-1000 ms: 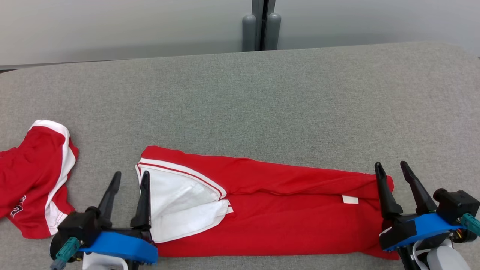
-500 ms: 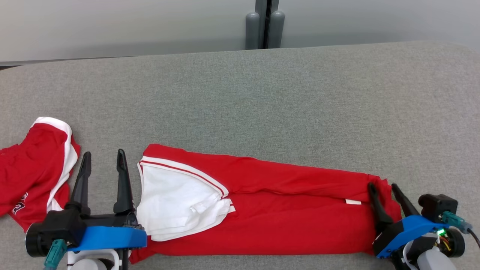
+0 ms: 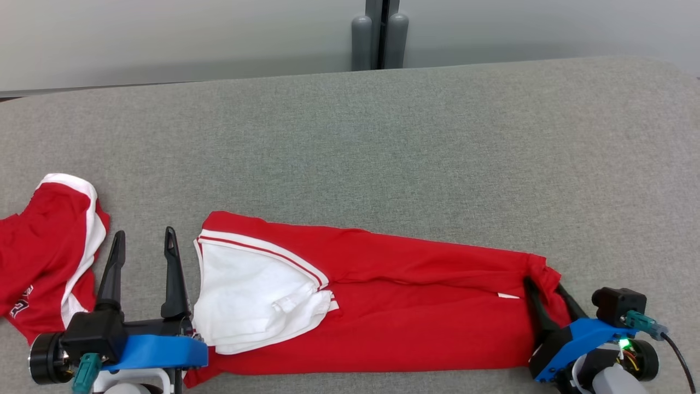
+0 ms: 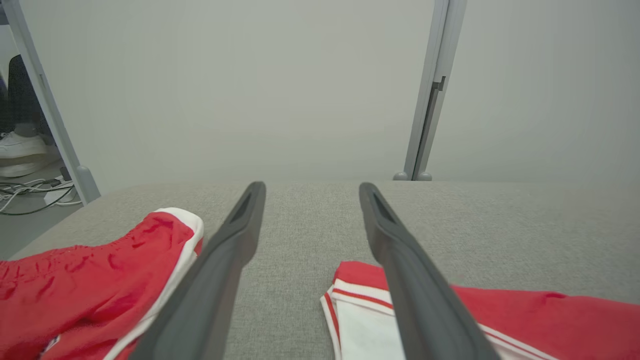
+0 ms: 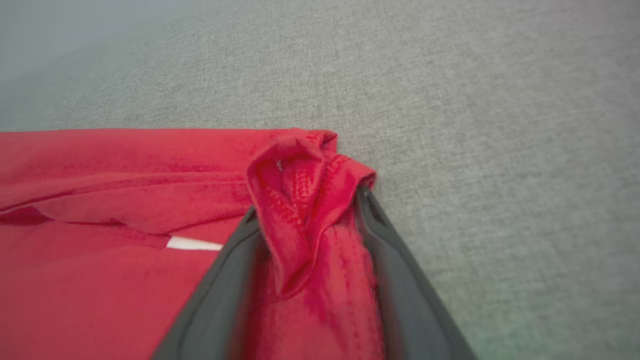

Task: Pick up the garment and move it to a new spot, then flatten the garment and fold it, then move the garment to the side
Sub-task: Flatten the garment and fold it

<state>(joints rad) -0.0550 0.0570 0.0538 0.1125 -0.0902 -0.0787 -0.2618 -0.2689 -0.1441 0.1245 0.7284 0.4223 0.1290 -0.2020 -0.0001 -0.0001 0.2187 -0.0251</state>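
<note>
The garment (image 3: 415, 306) is a red shirt with white trim, lying as a long folded strip along the front of the grey table (image 3: 383, 137). Its white-panelled end points left and shows in the left wrist view (image 4: 525, 310). My left gripper (image 3: 143, 241) stands open just left of that end, over bare table, holding nothing (image 4: 310, 187). My right gripper (image 3: 543, 284) is at the garment's right end. In the right wrist view a bunched red hem (image 5: 300, 200) sits between its fingers, which are closing (image 5: 307, 202).
A second red and white garment (image 3: 44, 246) lies crumpled at the table's left edge, close to my left gripper (image 4: 90, 280). A grey partition post (image 3: 380, 33) stands behind the table. The table's far half is bare cloth.
My left gripper has moved left, off the garment's white end onto bare table. My right gripper has dropped lower and pushed into the right hem, which has bunched up between its fingers.
</note>
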